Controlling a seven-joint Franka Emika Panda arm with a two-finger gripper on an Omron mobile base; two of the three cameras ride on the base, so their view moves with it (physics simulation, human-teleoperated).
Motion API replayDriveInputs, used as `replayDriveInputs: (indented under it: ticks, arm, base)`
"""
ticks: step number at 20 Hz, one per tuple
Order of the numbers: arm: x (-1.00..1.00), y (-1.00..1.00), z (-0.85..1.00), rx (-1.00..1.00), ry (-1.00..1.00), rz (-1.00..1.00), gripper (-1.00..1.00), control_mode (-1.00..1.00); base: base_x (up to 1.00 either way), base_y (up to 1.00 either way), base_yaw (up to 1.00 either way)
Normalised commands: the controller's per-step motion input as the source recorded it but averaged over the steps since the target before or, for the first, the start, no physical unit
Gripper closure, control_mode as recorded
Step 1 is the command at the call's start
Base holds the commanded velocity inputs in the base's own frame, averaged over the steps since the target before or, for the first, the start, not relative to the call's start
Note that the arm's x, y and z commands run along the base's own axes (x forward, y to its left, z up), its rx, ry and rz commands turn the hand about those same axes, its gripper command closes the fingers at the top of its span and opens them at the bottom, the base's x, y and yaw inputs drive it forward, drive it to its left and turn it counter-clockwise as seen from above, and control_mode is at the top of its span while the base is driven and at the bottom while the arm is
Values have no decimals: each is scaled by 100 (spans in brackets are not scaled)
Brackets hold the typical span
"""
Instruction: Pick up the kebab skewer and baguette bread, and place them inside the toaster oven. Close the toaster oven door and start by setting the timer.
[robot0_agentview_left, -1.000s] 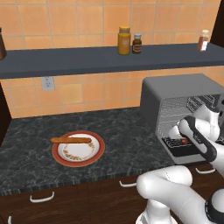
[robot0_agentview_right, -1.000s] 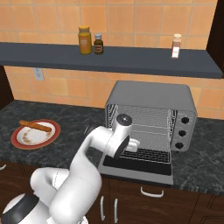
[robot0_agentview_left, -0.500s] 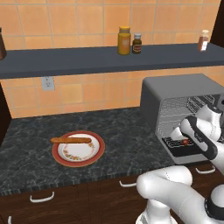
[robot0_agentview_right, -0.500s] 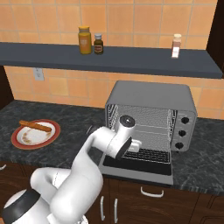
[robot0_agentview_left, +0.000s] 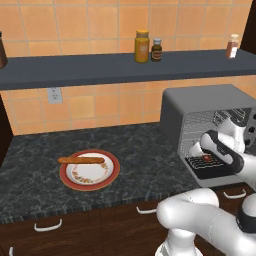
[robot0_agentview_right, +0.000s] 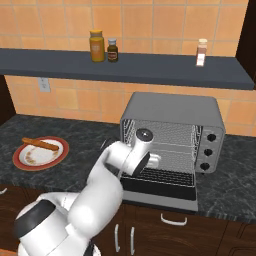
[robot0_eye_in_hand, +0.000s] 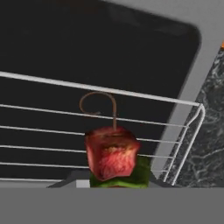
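The toaster oven (robot0_agentview_right: 170, 107) stands on the counter at the right with its door (robot0_agentview_right: 160, 192) dropped open. My gripper (robot0_agentview_left: 206, 159) is inside the oven mouth, just above the lower wire rack (robot0_eye_in_hand: 52, 131). It is shut on the kebab skewer (robot0_eye_in_hand: 112, 155), whose red meat chunk, green piece and hooked wire end hang over the rack bars. From the left base camera the skewer (robot0_agentview_left: 206, 158) is a small red spot at the hand. The baguette bread (robot0_agentview_left: 81, 160) lies across the far side of the red-rimmed plate (robot0_agentview_left: 112, 175), left of the oven; it is the baguette (robot0_agentview_right: 41, 144) on the plate (robot0_agentview_right: 20, 162).
A dark shelf (robot0_agentview_right: 125, 65) above the counter carries jars and a spice bottle (robot0_agentview_right: 201, 52). The oven's three knobs (robot0_agentview_right: 206, 151) sit on its right front panel. Dark stone counter (robot0_agentview_left: 145, 160) lies between plate and oven. A wall socket (robot0_agentview_left: 54, 94) is behind the plate.
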Motion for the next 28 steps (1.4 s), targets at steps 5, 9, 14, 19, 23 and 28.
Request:
replayDriveInputs:
  ticks: [5,9,14,19,23,28]
  arm:
    - [12,0,-40,-2,5,2,100,-100]
    - [0,-2,-22,-1,1,2,100,-100]
    - [-33,-2,-8,0,0,2,-100,-100]
    - [-8,0,41,0,-4,0,-100,-100]
    - [-37,1,73,0,-5,0,-100,-100]
    - [-100,13,59,0,-15,-20,-100,-100]
  base:
    - [0,0,0]
    - [0,0,0]
    - [0,0,0]
    - [0,0,0]
    - [0,0,0]
    - [0,0,0]
